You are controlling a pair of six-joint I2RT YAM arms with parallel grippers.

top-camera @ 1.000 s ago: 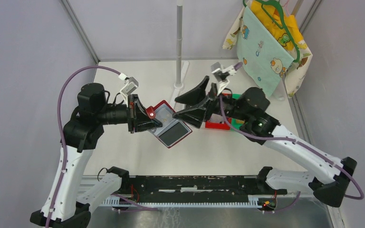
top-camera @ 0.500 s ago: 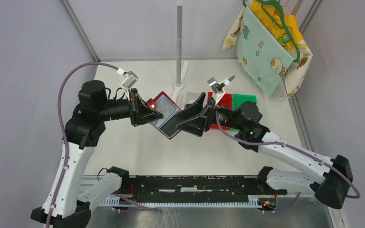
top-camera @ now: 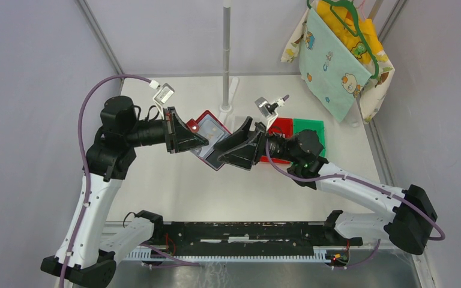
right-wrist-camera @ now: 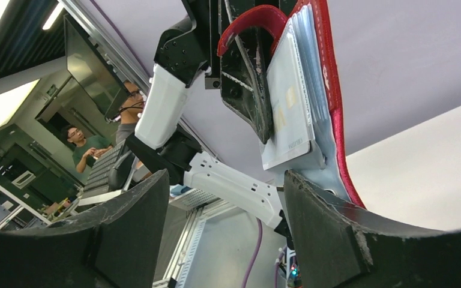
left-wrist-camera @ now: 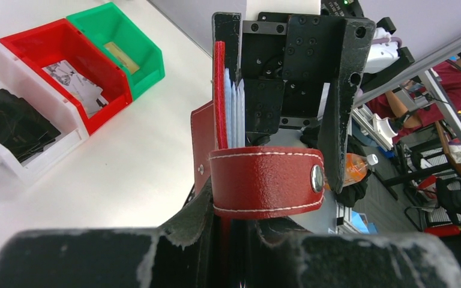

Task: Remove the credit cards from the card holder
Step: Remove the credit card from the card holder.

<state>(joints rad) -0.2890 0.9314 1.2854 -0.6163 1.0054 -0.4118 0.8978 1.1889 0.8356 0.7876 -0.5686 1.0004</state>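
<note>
None of the credit cards (right-wrist-camera: 287, 111) is out yet: they sit in the card holder (top-camera: 211, 137), clenched aloft above the bench (top-camera: 174, 183) by the left jaws, while the right jaws straddle its edge, released.

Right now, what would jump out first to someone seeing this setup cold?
A red card holder held up in mid-air over the middle of the table, clamped in the left jaws with the open right jaws straddling its free end. Pale cards show in its sleeves. In the back right corner hangs a cartoon-print cloth.
</note>
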